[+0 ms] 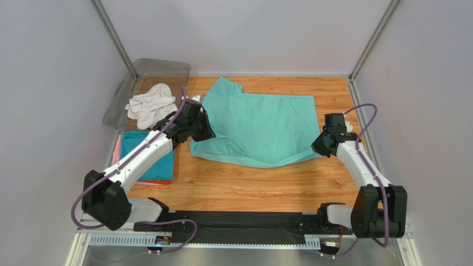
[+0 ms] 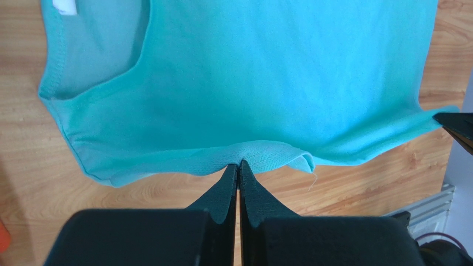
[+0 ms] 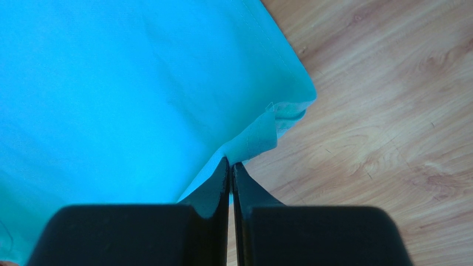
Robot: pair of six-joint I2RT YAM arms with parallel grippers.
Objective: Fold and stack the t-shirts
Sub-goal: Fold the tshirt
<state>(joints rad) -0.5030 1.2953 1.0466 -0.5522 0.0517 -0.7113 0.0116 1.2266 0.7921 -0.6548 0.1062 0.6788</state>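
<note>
Clear bin (image 1: 161, 66) far left, white tee (image 1: 150, 105) crumpled inside it; folded blue tee (image 1: 136, 145) nearer, on a stack. Left gripper (image 2: 238, 167) pinched tight on the mint tee's (image 1: 266, 124) left edge, right gripper (image 3: 230, 164) clamped on its near-right corner. Mint tee sits mid-table, mostly flat, near edge rumpled, sleeve poking far-left. Looks like the tee is being laid out: next both should open and let the cloth go.
</note>
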